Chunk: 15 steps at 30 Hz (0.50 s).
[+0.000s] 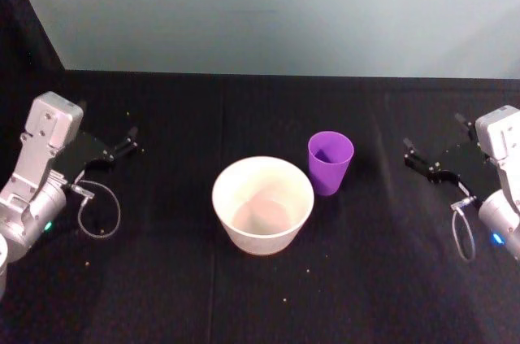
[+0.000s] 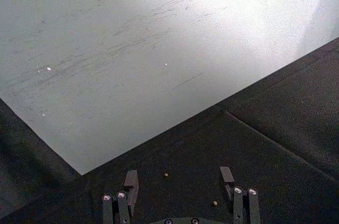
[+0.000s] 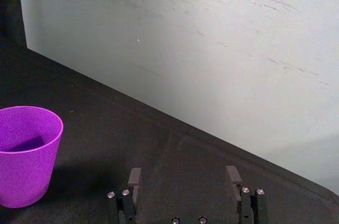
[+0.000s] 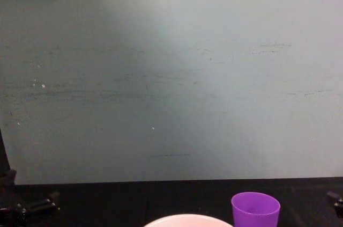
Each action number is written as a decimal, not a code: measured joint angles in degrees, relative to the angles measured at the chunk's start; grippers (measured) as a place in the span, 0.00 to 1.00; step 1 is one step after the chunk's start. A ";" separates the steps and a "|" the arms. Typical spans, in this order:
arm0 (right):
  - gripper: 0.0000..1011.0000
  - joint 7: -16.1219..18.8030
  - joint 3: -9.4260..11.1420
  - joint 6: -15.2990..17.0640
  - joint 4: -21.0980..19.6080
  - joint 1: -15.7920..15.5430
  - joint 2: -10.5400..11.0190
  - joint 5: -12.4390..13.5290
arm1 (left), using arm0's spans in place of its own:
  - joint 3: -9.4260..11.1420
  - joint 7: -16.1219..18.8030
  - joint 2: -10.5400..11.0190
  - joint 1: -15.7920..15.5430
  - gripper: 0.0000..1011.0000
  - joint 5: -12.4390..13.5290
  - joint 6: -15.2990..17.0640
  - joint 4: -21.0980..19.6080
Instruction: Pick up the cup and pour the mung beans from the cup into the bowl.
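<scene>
Jaws gape empty on the right gripper (image 3: 183, 176), well right of the bowl (image 1: 244, 234); left gripper (image 2: 179, 175) likewise, opposite. The cup (image 1: 330, 163) stands just beside the bowl; I risk nudging it over on approach, spilling beans.

Black table (image 1: 244, 303) (cloth-covered) against pale scuffed wall (image 4: 171, 77)

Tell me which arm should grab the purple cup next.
Right. The cup stands right of the bowl, nearer the open right gripper; the left gripper would have to reach past the bowl.
</scene>
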 joint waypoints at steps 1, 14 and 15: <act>0.99 0.00 0.00 0.00 0.00 0.00 0.00 0.00 | 0.00 0.00 0.00 0.00 0.99 0.00 0.00 0.00; 0.99 0.00 0.00 0.00 0.00 0.00 0.00 0.00 | 0.00 0.00 0.00 0.00 0.99 0.00 0.00 0.00; 0.99 0.00 0.00 0.00 0.00 0.00 0.00 0.00 | 0.00 0.00 0.00 0.00 0.99 0.00 0.00 0.00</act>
